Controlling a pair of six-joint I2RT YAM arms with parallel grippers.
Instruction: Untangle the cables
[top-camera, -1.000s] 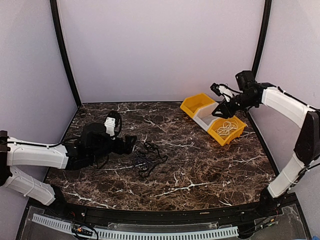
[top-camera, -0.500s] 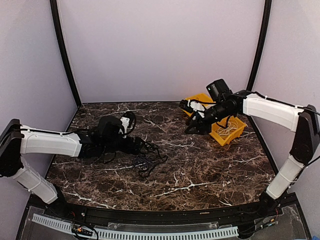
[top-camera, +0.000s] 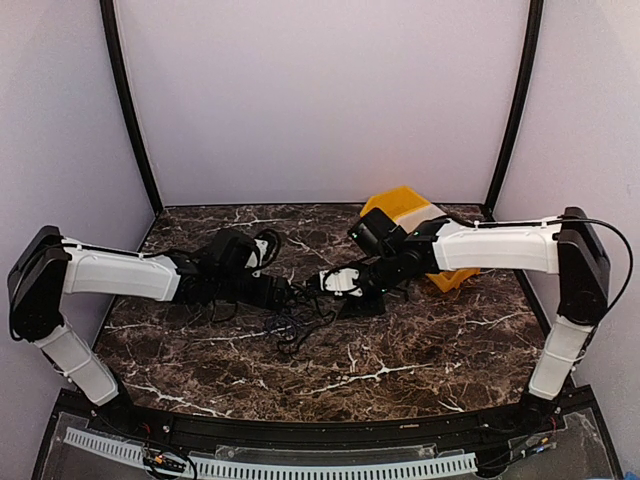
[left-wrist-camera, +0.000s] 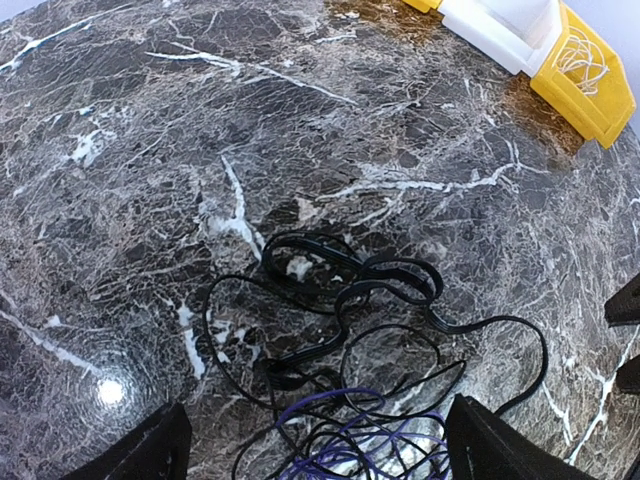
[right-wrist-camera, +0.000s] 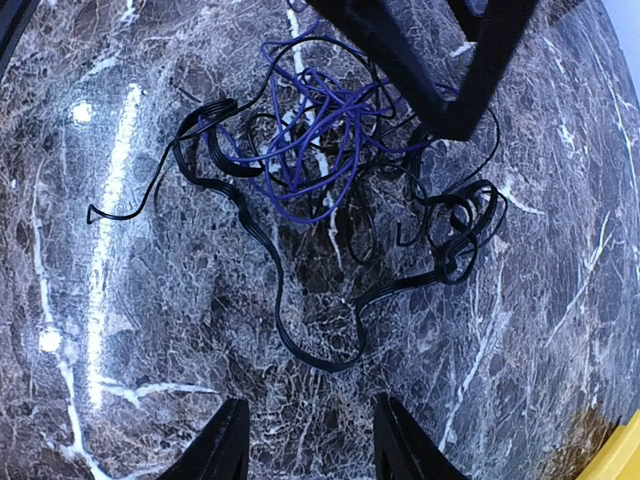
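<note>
The black and purple cables (left-wrist-camera: 345, 330) lie tangled on the marble table (left-wrist-camera: 150, 150). The left gripper (left-wrist-camera: 318, 405) and the right gripper (right-wrist-camera: 310, 400) are close to them, the left spread open, the right part open, both empty.

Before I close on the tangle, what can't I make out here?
- Top external: how the cables cross is too small to see; the left gripper covers their left edge.
- Left wrist: the cables' lower part is cut off by the bottom edge.
- Right wrist: strands at the top are behind the left gripper.
</note>
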